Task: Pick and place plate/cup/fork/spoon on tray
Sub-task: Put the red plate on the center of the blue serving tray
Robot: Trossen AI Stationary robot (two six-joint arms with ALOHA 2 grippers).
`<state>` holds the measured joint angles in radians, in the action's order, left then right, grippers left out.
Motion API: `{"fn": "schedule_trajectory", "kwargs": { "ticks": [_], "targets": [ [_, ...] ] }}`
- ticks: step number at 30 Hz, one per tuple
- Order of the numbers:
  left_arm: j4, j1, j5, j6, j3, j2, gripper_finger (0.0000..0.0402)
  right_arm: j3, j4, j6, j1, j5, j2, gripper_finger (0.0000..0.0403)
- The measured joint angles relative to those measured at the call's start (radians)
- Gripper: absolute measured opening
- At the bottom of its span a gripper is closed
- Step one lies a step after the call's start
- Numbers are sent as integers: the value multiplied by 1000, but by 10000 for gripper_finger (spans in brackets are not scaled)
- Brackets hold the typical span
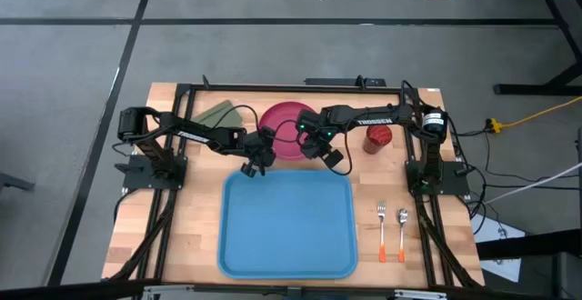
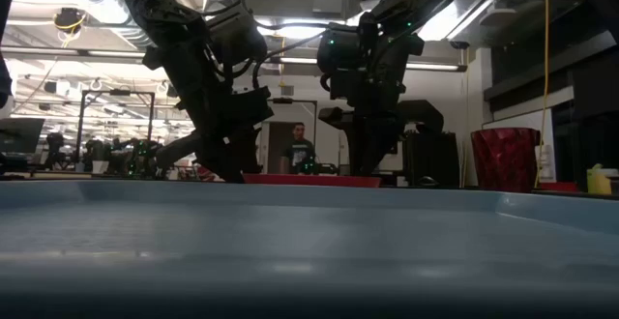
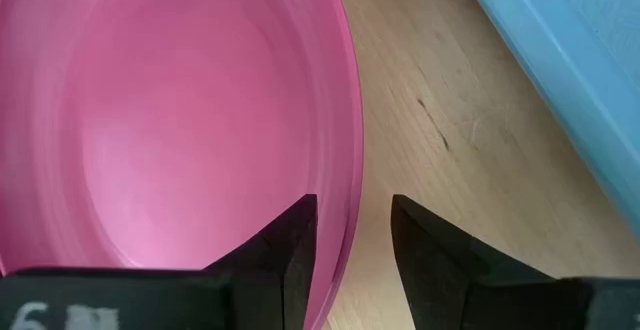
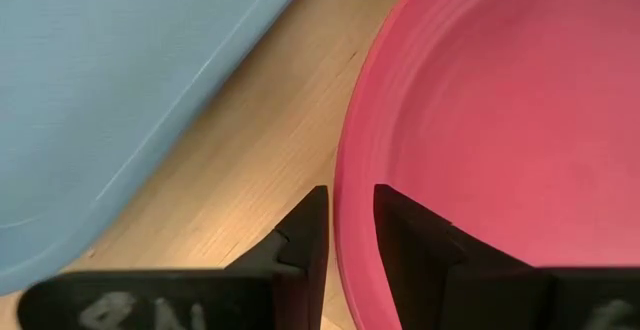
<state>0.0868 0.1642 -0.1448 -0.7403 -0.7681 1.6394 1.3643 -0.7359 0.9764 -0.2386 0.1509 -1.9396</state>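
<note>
The pink-red plate (image 1: pixel 284 120) lies on the wood at the table's far side, just beyond the light-blue tray (image 1: pixel 286 223). My left gripper (image 1: pixel 255 161) stands at the plate's near-left rim, slightly open: one finger is over the plate's inside and one is outside the rim (image 3: pixel 352 210), with bare wood between the rim and the outer finger. My right gripper (image 1: pixel 326 156) is open at the plate's near-right rim. The dark red cup (image 1: pixel 378 136) stands right of the plate. The fork (image 1: pixel 382 230) and spoon (image 1: pixel 401 232) lie right of the tray. My right gripper has the plate's near-right rim (image 4: pixel 348 185) between its two fingers, one finger (image 4: pixel 410 255) over the plate's inside and one (image 4: pixel 305 245) outside. The fingers slant down from above and lie across the rim. Whether the plate is off the wood, I cannot tell.
An olive-green pad (image 1: pixel 218 114) lies left of the plate. The tray's far rim (image 3: pixel 560 80) runs close beside both grippers. The dark frame rails run along the table's far, left and right sides. A person (image 2: pixel 298 150) stands in the room beyond the table.
</note>
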Motion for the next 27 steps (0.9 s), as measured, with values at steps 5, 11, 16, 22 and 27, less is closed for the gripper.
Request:
{"fn": "schedule_trajectory", "kwargs": {
  "ticks": [5, 11, 16, 22, 27],
  "targets": [
    [0, 0, 0, 0, 0, 0, 124, 0, 5, 3, 0, -1, -16, 88],
    [-8, 0, 0, 0, 0, 0, 124, 0, 8, -1, 0, -3, -63, 88],
    [-22, 0, 1, 20, 0, 0, 124, 0, 16, -2, 0, -3, -68, 88],
    [-24, 0, 1, 31, 0, 0, 124, 0, 16, -29, 0, -3, -68, 88],
    [-25, 0, 1, 31, 0, 0, 124, 0, 17, -59, 0, -3, -68, 88]
  ]
}}
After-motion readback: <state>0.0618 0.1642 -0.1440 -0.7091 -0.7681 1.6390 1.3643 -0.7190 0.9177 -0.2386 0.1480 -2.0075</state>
